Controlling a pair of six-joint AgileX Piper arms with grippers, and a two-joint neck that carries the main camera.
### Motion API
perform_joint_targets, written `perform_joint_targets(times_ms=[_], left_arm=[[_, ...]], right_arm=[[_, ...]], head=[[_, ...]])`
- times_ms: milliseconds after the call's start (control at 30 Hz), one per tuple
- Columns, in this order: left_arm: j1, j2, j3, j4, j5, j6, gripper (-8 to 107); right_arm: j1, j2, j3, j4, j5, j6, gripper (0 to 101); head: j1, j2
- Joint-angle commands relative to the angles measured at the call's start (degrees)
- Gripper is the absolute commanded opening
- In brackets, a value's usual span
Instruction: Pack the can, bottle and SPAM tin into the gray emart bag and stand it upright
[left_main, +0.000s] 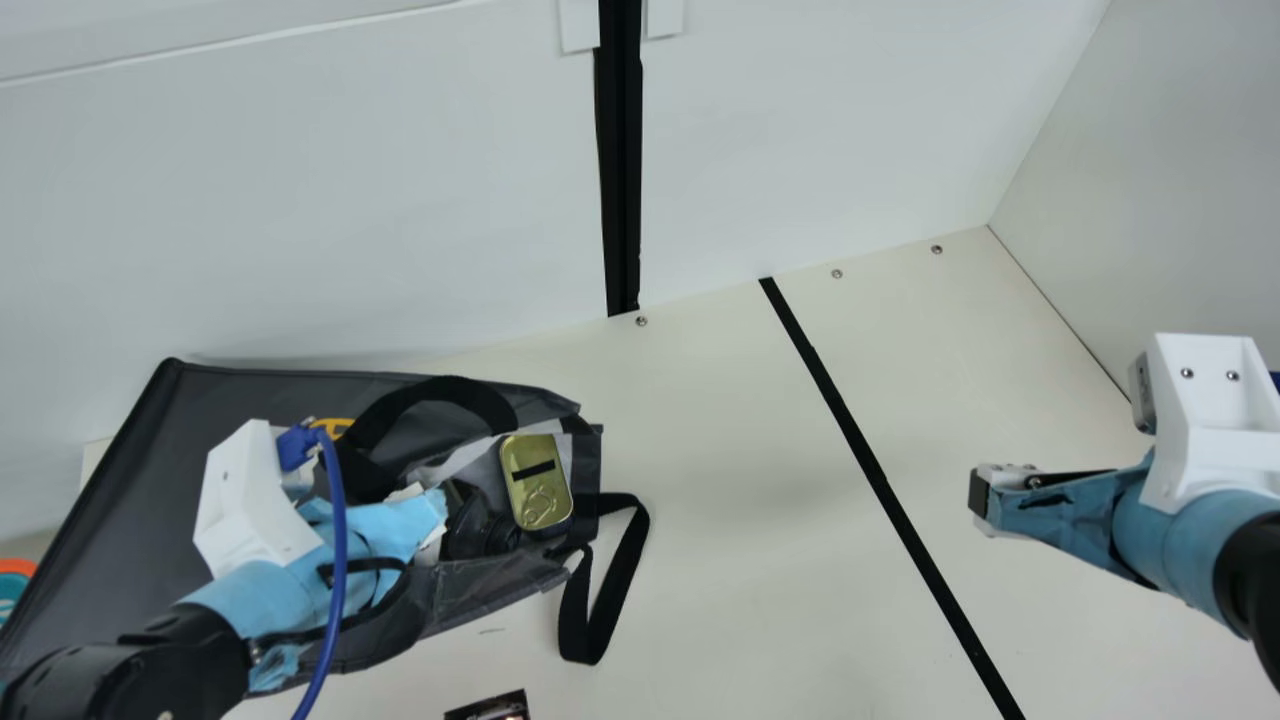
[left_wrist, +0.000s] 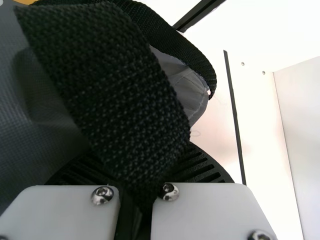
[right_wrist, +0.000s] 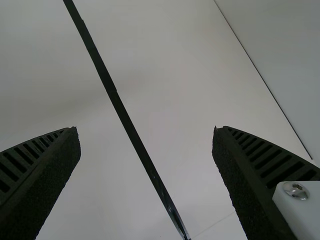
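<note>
1. Our left tool (left_wrist: 142, 165) pinches a black strap (left_wrist: 110, 95) of the bag (left_main: 130, 500).
2. The bag lies slumped on the counter (left_main: 740, 560), mouth facing our right tool (right_wrist: 146, 130); the tin (left_main: 537, 485) sits in that mouth.
3. Right is wide, well apart; left, nearer, should lift the mouth end.

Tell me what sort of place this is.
Likely a robot workcell: white walls stand behind and beside a cream table, and two robot arms extend over it.
</note>
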Motion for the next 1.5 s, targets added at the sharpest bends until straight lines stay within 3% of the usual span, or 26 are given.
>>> perform_joint_targets(times_ms=[0,1467], left_arm=[[0.00,0.00,0.00,0.00,0.00,0.00,-8],[0.00,0.00,0.00,0.00,0.00,0.00,-8]], right_arm=[[-0.07,-0.16,0.31,-0.14,-0.08,0.26,95],[-4.02,-5.10,2.63,5.24,-0.08,-5.42,95]], head=[[-1.30,-0.14],[-1.30,-0.14]])
